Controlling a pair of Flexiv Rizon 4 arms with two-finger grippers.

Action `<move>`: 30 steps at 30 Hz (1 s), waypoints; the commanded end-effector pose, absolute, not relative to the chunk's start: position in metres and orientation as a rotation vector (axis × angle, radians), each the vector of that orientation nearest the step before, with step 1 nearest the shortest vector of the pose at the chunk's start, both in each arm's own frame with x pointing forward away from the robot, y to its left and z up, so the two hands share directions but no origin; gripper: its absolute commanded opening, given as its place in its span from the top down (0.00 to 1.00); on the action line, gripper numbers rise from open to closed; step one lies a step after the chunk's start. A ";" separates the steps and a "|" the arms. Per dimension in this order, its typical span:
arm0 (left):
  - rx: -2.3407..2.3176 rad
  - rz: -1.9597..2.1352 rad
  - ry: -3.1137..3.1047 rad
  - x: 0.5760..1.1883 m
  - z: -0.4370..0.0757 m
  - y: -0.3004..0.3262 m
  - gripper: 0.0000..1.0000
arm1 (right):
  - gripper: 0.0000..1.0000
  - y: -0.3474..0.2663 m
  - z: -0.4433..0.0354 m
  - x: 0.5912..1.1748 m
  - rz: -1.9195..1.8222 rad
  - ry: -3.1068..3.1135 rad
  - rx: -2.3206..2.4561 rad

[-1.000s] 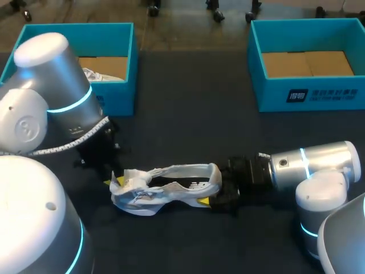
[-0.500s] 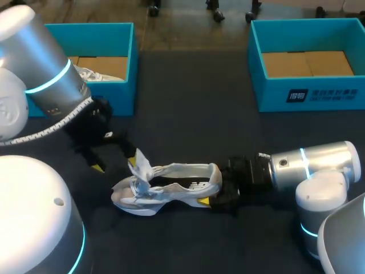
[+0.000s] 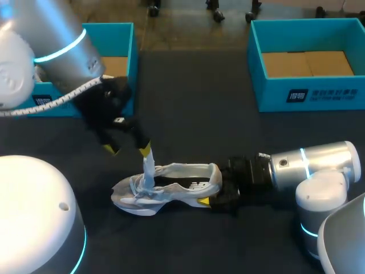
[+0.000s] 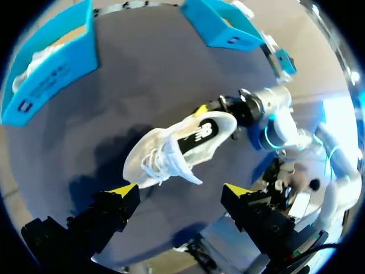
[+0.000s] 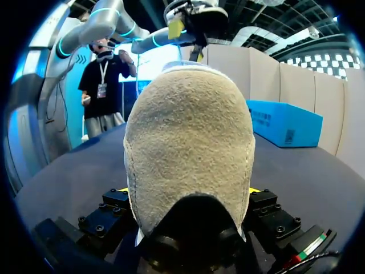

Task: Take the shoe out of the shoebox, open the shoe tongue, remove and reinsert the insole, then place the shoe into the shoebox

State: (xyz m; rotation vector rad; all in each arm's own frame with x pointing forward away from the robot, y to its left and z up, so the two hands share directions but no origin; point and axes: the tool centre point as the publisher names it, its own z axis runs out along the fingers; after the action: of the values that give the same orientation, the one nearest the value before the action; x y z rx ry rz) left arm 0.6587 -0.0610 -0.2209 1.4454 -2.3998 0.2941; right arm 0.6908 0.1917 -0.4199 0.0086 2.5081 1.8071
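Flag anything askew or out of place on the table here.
Only the shoe: its tongue sticks straight up, right under a fingertip of the open left gripper, not clamped. The right gripper holds the heel. That fits the tongue-opening step, and nothing else stands out.

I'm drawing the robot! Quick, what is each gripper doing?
Left gripper: open, holding nothing.
Right gripper: closed on the shoe, at the heel.

It looked like a robotics lab to me: a dark-covered counter point(image 3: 194, 114) served as the test bench, a teal shoebox point(image 3: 108, 40) stood open at eleven o'clock and a second shoebox point(image 3: 319, 94) at one o'clock, with my left arm point(image 3: 57, 40) and right arm point(image 3: 313, 162) coming in from either side.
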 end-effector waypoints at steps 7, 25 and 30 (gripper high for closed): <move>1.065 0.209 -2.668 0.664 -0.181 -0.089 0.35 | 1.00 0.192 -0.420 0.691 1.802 2.510 0.009; 0.741 0.097 -2.733 0.673 -0.171 -0.136 1.00 | 1.00 0.192 -0.420 0.691 1.802 2.510 0.009; 0.741 0.097 -2.733 0.673 -0.171 -0.136 1.00 | 1.00 0.192 -0.420 0.691 1.802 2.510 0.009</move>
State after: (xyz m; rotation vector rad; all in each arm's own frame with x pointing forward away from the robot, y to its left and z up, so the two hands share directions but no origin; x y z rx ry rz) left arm 0.6701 -0.1315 -0.1720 0.7540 -2.7398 0.1668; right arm 0.6907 0.1917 -0.4199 0.0086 2.5082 1.8072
